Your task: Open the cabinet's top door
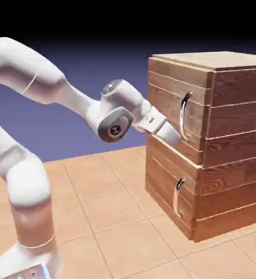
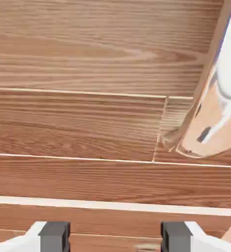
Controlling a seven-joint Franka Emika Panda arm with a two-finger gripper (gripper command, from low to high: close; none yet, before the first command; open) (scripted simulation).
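The tool (image 1: 175, 136) stands with its two fingers well parted and nothing between them; in the hand view the grey fingertips (image 2: 54, 235) sit apart at the bottom edge with only wood planks showing in the gap. In the exterior view the tool is held roughly level at the end of the white arm (image 1: 48, 87), its tips a little way out from the front face of the cabinet (image 1: 233, 141), near the lower edge of the top door (image 1: 171, 106). The door's long curved silver handle (image 1: 184, 114) lies just above and slightly to the right of the tool, close by but not between the fingers. In the hand view that handle (image 2: 230, 54) appears at the far right as a pale bar running down to its foot (image 2: 203, 135) on the wood, well off to one side of the gap between the fingertips. The top door looks flush with the cabinet front. Below it is the shorter lower panel (image 1: 168, 185) with its smaller handle (image 1: 177, 197). The cabinet stands on the tiled surface (image 1: 114, 218).
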